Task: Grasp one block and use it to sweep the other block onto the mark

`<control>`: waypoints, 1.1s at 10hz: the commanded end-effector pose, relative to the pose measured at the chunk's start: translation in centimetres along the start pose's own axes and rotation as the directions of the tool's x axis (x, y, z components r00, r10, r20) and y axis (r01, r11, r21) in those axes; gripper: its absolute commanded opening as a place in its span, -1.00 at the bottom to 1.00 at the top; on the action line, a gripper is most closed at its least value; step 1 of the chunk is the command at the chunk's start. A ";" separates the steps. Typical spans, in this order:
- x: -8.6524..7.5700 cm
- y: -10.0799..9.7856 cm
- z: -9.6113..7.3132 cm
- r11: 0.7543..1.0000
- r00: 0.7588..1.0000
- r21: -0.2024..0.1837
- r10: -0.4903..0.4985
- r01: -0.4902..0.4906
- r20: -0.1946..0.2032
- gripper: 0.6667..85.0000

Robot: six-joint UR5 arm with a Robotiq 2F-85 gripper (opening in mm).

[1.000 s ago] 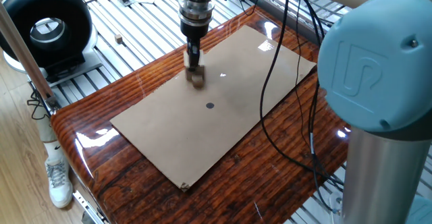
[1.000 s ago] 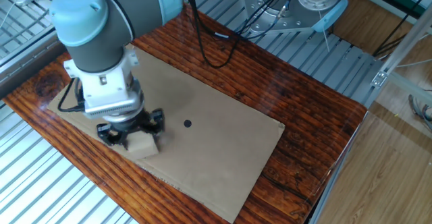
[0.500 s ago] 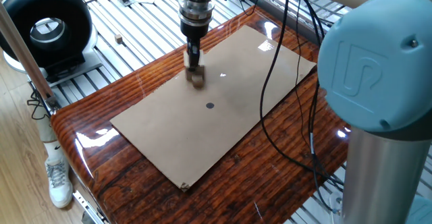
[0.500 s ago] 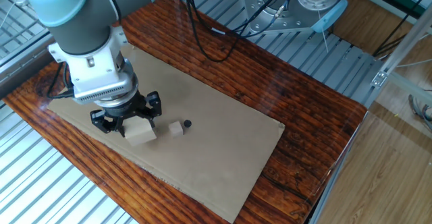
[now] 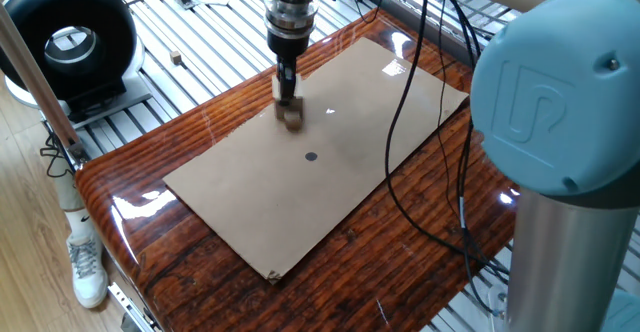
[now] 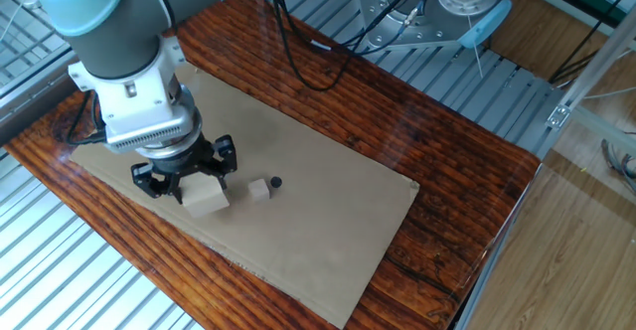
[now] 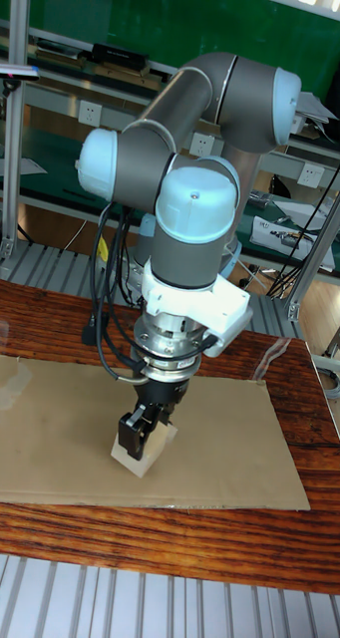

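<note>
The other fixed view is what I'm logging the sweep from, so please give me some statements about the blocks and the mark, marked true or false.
1. The gripper holds the large pale block. True.
2. The small brown block covers the mark. False: it sits beside the mark, which shows fully.
3. The small brown block lies between the large pale block and the mark. True.
4. The two blocks touch. False: bare cardboard sheet shows between them.

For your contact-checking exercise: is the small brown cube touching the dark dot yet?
Apart. The other fixed view shows a sliver of cardboard between the small cube and the dot.
</note>
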State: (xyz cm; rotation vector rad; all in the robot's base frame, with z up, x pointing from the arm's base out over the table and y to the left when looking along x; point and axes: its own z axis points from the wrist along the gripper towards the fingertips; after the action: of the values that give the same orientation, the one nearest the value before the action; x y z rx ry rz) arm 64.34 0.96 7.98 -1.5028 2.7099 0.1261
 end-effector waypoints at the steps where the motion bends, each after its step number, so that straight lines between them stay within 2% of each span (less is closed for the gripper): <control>1: -1.2 -0.6 1.7 1.000 0.999 0.009 0.018 -0.018 0.040 -0.12; 3: -1.7 -0.7 2.8 0.999 0.998 0.012 0.032 -0.032 0.054 -0.12; 7: -1.8 -0.6 3.4 0.999 0.997 0.022 0.045 -0.046 0.058 -0.12; 9: -2.0 -0.1 3.7 0.998 0.996 0.009 0.055 -0.056 0.072 -0.12; 11: -1.9 0.0 3.9 0.998 0.996 0.012 0.055 -0.056 0.070 -0.11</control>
State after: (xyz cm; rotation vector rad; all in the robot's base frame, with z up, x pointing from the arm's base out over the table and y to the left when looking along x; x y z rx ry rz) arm 65.38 2.56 4.43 -1.4140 2.6950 0.1419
